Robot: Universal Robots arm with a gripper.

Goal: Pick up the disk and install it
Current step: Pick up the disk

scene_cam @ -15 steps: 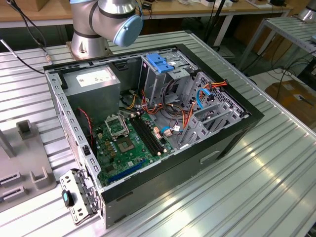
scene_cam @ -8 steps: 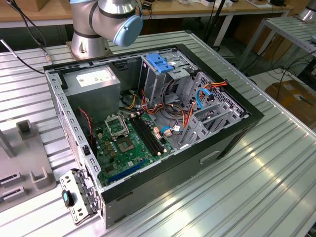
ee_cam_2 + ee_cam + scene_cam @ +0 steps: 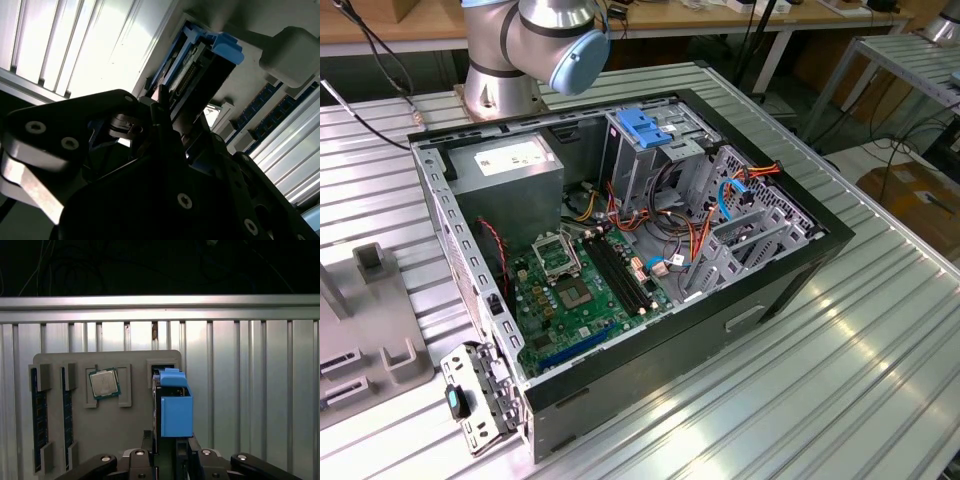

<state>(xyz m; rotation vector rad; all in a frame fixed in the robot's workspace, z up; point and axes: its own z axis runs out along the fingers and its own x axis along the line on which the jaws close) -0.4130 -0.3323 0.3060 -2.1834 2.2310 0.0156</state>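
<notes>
Table (image 3: 880, 330) of ribbed aluminium slats carries everything. Open black computer case (image 3: 650, 375) lies on its side mid-table, panel off, insides facing up. My arm base (image 3: 555, 35), silver with a pale blue cap, stands just behind the case's far wall.

Inside the case:
- Grey power supply (image 3: 510, 170) is in the far corner toward the exterior view's left.
- Green motherboard (image 3: 575, 300) lies nearer, on the case floor.
- Metal drive cage (image 3: 655, 165) stands at the far side with a blue latch (image 3: 645, 125) on top.
- Orange and blue cables (image 3: 730, 195) run toward the exterior view's right.

Grey holder tray (image 3: 370, 330) sits on the slats at the exterior view's left, apart from the case. In the first wrist view the holder tray (image 3: 135, 425) lies flat near the table's edge rail.

The disk (image 3: 176, 412) stands on edge in a slot of that tray, blue frame end toward my camera. It is just beside the pocket holding a processor chip (image 3: 104, 384). Two memory sticks (image 3: 36, 415) lie in slots on the chip's other side.

My gripper (image 3: 171, 447) is right over the disk, with one jaw at each flat side, close in. I cannot tell whether the jaws are clamped on it or just off it. In the second wrist view the disk (image 3: 197, 70) rises from between my dark jaw housings, with its connector edge showing.
</notes>
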